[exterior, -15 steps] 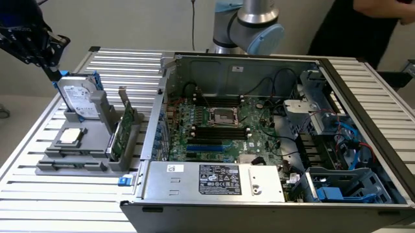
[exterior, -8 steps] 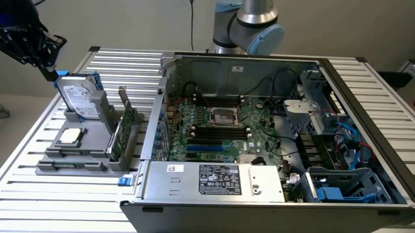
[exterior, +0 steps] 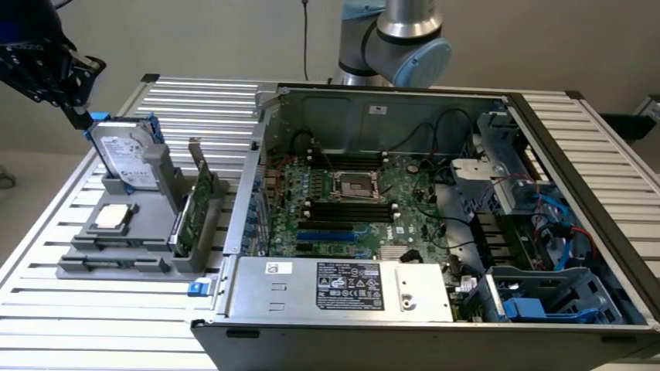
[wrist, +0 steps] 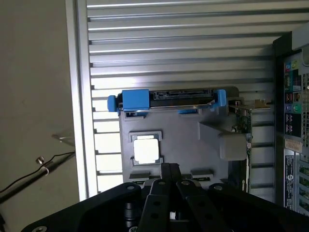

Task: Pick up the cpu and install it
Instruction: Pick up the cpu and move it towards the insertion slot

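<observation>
The cpu (exterior: 111,218) is a small flat square chip with a silvery top, lying in a recess of the grey holder (exterior: 124,251) at the exterior view's left. The wrist view shows the cpu (wrist: 146,150) as a bright square in the holder (wrist: 183,145). My gripper (exterior: 79,117) hangs high over the table's far left corner, above and behind the holder and well clear of the chip. In the wrist view my gripper (wrist: 170,168) is shut, its fingers pressed together with nothing between them. The black-and-metal socket frame (exterior: 358,185) sits on the motherboard inside the open case.
A silver hard drive (exterior: 124,158) in blue brackets stands upright at the holder's back, and a green card (exterior: 198,205) stands on edge at its right side. The open computer case (exterior: 309,294) fills the slatted table's (exterior: 62,309) middle and right. The arm's base (exterior: 397,39) is behind the case.
</observation>
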### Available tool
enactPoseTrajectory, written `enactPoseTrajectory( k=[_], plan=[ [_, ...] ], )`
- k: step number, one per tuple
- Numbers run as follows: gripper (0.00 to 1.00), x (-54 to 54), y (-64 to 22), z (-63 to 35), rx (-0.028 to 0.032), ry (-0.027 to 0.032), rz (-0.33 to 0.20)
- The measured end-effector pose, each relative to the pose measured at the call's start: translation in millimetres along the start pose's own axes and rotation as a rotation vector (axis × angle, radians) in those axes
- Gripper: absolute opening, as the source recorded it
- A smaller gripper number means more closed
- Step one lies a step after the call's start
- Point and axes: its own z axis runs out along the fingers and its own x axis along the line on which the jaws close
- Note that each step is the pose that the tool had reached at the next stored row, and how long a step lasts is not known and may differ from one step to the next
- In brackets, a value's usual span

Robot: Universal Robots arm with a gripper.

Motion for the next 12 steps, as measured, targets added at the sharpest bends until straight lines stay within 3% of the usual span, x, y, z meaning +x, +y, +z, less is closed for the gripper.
enactPoseTrajectory(
  k=[2, 5, 6, 8, 11, 12],
  plan=[
    [0.12, 0.0, 0.0, 0.0, 0.0, 0.0, 0.0],
    [0.3, 0.0, 0.0, 0.0, 0.0, 0.0, 0.0],
    [0.3, 0.0, 0.0, 0.0, 0.0, 0.0001, 0.0],
    [0.42, 0.1, 0.0, 0.0, 0.0, 0.0001, 0.0],
    [0.47, 0.1, 0.0, 0.0, 0.0001, 0.0003, 0.0],
    [0.54, 0.7, 0.0, 0.3, 0.0001, 0.0004, 0.0]
  ],
)
